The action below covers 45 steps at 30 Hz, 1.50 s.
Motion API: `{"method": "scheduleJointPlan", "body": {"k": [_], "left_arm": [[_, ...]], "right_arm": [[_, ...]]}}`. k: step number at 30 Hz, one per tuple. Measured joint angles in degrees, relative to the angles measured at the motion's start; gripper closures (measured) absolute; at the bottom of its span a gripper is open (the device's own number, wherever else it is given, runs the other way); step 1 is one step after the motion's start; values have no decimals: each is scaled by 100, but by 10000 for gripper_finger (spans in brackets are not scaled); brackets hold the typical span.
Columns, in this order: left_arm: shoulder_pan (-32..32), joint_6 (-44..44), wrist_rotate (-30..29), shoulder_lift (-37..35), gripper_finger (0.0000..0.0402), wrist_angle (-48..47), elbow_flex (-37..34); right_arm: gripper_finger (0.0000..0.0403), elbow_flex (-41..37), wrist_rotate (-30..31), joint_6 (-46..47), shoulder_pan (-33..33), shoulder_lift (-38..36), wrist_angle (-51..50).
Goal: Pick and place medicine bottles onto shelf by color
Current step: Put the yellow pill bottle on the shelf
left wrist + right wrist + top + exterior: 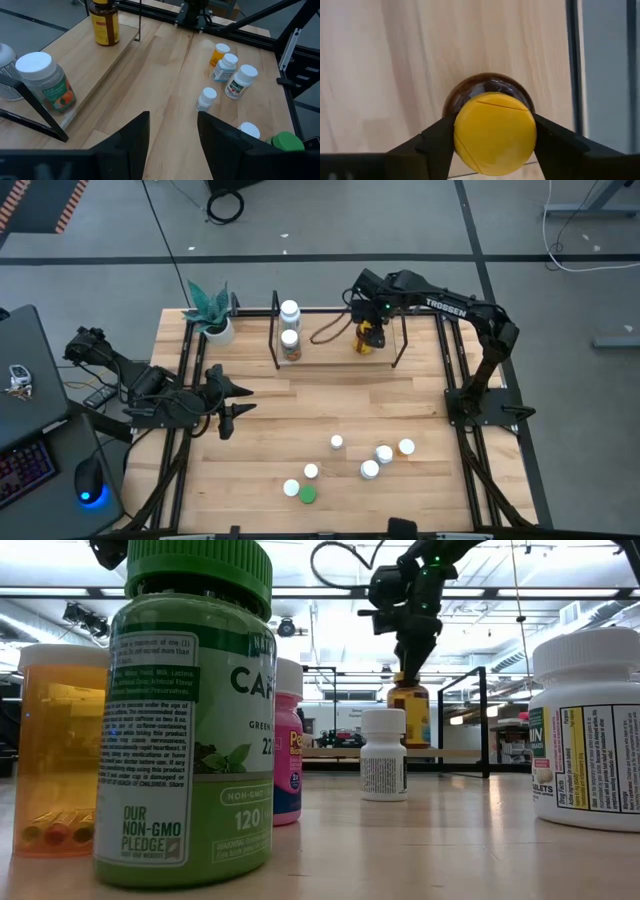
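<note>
Pale wood desk (pixel 300 420), matt grain; glossy dark amber bottle (pixel 470 92) with smooth yellow plastic cap (pixel 495 132); thin black metal shelf (pixel 400 345)

I see the shelf (pixel 400 352), a low rack of thin black rods on a pale wooden base, at the far side of the desk. On its left end stand two white-capped bottles (pixel 290 330), upright, one behind the other. On its right end stands the dark amber bottle (pixel 367 338) with a yellow cap, upright. Near the desk's front edge the loose bottles (pixel 372 460) cluster, mostly white-capped, with the green-capped bottle (pixel 307 495) nearest.
</note>
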Motion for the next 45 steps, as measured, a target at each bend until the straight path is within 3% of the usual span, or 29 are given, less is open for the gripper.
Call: {"method": "scheduleJointPlan", "body": {"k": [8, 16, 24, 32, 45], "left_arm": [[0, 34, 0, 0, 228, -2, 0], [1, 42, 0, 0, 228, -1, 0], [2, 44, 3, 0, 228, 0, 0], [1, 39, 7, 0, 228, -1, 0], [0, 44, 11, 0, 228, -2, 0]], "right_arm": [[174, 0, 80, 2883, 2, 4, 80], [150, -4, 209, 5699, 19, 11, 115], [153, -4, 290, 5870, 169, 13, 132], [125, -17, 969, 5881, 377, 26, -46], [66, 86, 1004, 5927, 389, 18, -218]]}}
